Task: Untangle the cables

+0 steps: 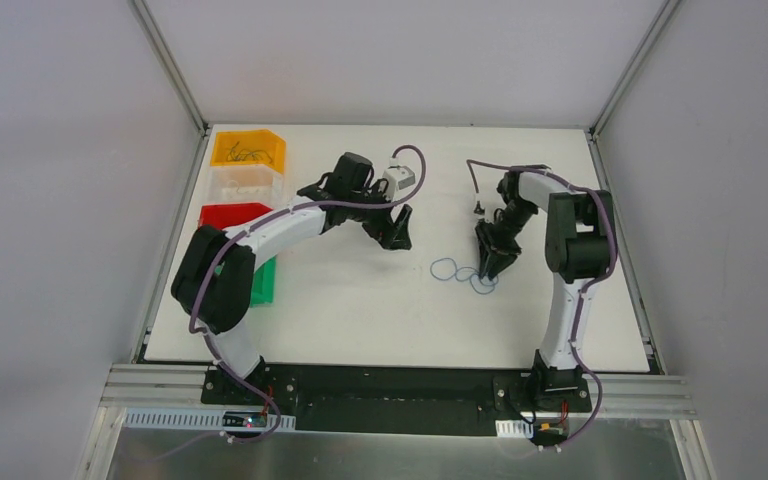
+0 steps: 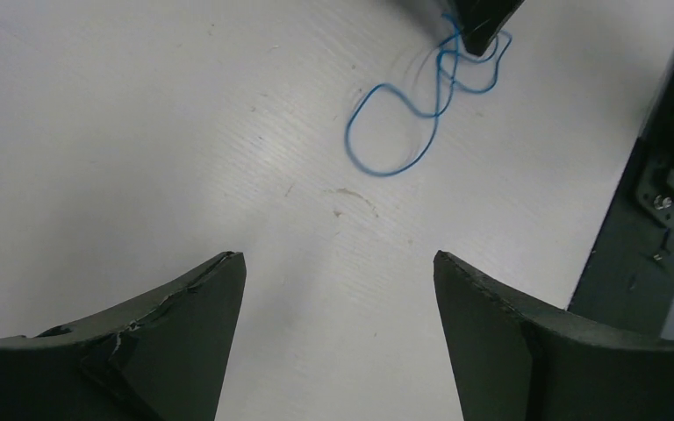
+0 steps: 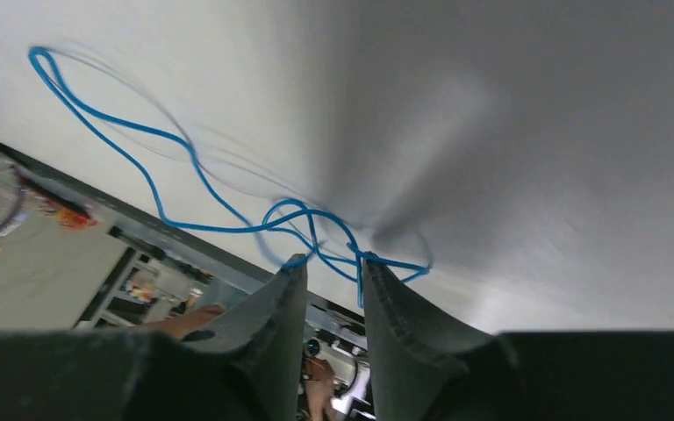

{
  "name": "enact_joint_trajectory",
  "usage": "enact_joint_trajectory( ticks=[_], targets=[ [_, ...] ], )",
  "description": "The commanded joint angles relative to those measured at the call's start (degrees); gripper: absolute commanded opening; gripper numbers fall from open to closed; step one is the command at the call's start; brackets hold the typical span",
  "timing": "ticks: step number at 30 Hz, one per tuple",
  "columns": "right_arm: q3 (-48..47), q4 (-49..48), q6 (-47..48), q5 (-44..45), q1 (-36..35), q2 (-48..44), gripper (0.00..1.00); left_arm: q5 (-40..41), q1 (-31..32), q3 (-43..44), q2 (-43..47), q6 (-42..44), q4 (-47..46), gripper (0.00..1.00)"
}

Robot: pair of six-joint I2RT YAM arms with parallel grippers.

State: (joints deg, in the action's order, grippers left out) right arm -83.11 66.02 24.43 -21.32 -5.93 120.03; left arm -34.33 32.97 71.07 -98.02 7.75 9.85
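Observation:
One thin blue cable [image 1: 460,272] lies in loose curly loops on the white table; it also shows in the left wrist view [image 2: 395,140] and the right wrist view [image 3: 140,167]. No red or purple wire shows on the table. My right gripper [image 1: 490,268] points down onto the right end of the loops. Its jaws [image 3: 333,263] stand a narrow gap apart, with blue strands crossing at the fingertips [image 3: 294,267]. Its tip also shows in the left wrist view [image 2: 478,26]. My left gripper [image 1: 397,230] hovers left of the cable, wide open and empty [image 2: 338,259].
Four bins stand along the left edge: an orange one [image 1: 248,148] holding thin wires, a clear one [image 1: 248,182], a red one [image 1: 228,212] and a green one [image 1: 266,282] partly under my left arm. Grey walls close in the table.

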Motion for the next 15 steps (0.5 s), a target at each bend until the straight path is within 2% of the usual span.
enact_joint_trajectory(
  ticks=[1,3,9,15],
  targets=[
    [-4.7,-0.2,-6.4,-12.9,-3.4,3.4,0.29,-8.6,0.5,-2.1,-4.4,-18.1,-10.2,0.80],
    [-4.9,-2.1,-8.2,-14.6,-4.8,4.3,0.26,-10.6,0.6,-2.2,-6.9,-22.8,-14.1,0.81],
    [-2.9,-6.6,-12.2,-16.7,-6.9,5.0,0.21,-14.2,1.4,0.3,-16.2,-28.6,-16.2,0.81],
    [-0.9,-9.8,-15.8,-18.0,-6.9,5.6,0.03,-16.1,5.9,1.1,-21.7,-31.6,-16.7,0.80]
  ],
)
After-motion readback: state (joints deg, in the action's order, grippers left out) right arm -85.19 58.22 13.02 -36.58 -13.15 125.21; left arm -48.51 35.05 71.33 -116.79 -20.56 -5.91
